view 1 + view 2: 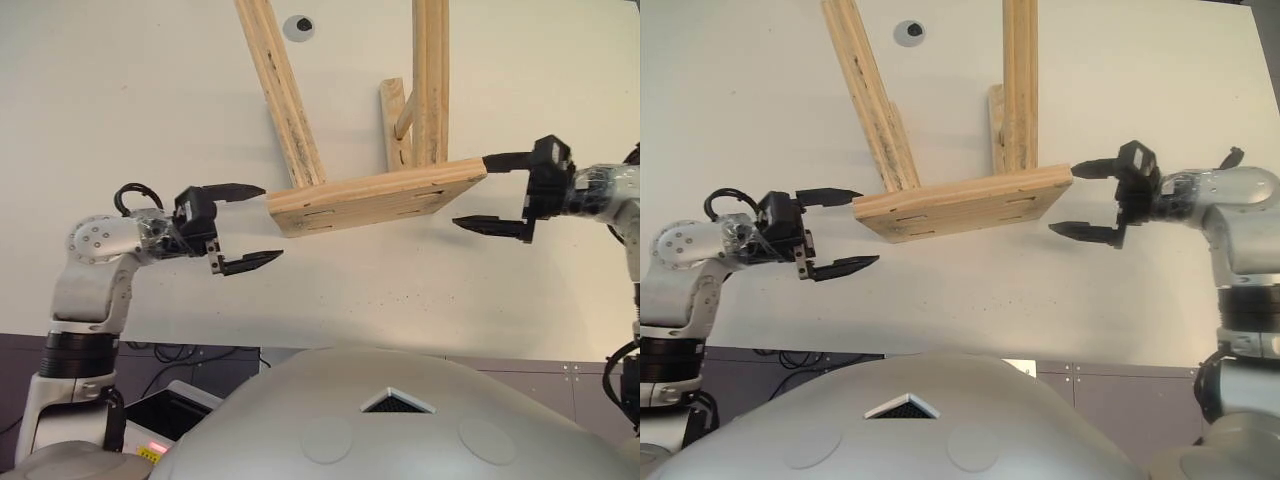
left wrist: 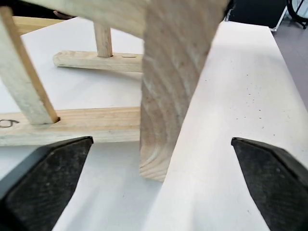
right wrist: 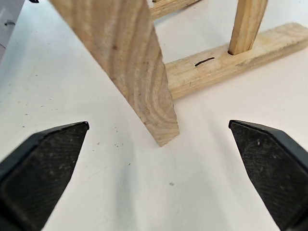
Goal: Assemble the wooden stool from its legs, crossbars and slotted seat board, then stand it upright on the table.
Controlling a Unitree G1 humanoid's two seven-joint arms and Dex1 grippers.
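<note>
Stool [image 1: 375, 198] on its side on the table [image 1: 120, 100], not yet upright: seat board [image 1: 960, 205] stands on edge facing me, legs run away from me flat along the tabletop. Left leg [image 1: 280, 90] slants off to the left, right leg [image 1: 431, 80] goes straight back. A shorter piece [image 1: 395, 125] shows just inside the right leg, with a crossbar [image 1: 405, 118] joining the two.

Left gripper [image 1: 270, 222] spread wide at the board's left end and holding nothing. Its upper finger [image 1: 235, 189] points at the board's top corner; contact I cannot tell. Left wrist view has the board end [image 2: 168, 91] standing between the two pads.

Right gripper [image 1: 1063, 198] spread wide at the board's right end, also holding nothing. Upper finger [image 1: 1095, 165] sits right at the board's corner, lower finger [image 1: 1080, 231] is clear of the wood. Right wrist view puts the board corner [image 3: 144, 82] between the pads.

Writing: a hand-drawn pencil mark [image 2: 6, 123] on the near leg, cut off by the frame, so I cannot read it. A short dark stroke [image 3: 204, 61] beside a crossbar hole, no letter that I can make out. Dark slots [image 1: 318, 213] on the board's face.

Grey round disc [image 1: 298, 27] far back on the table, between the legs
</note>
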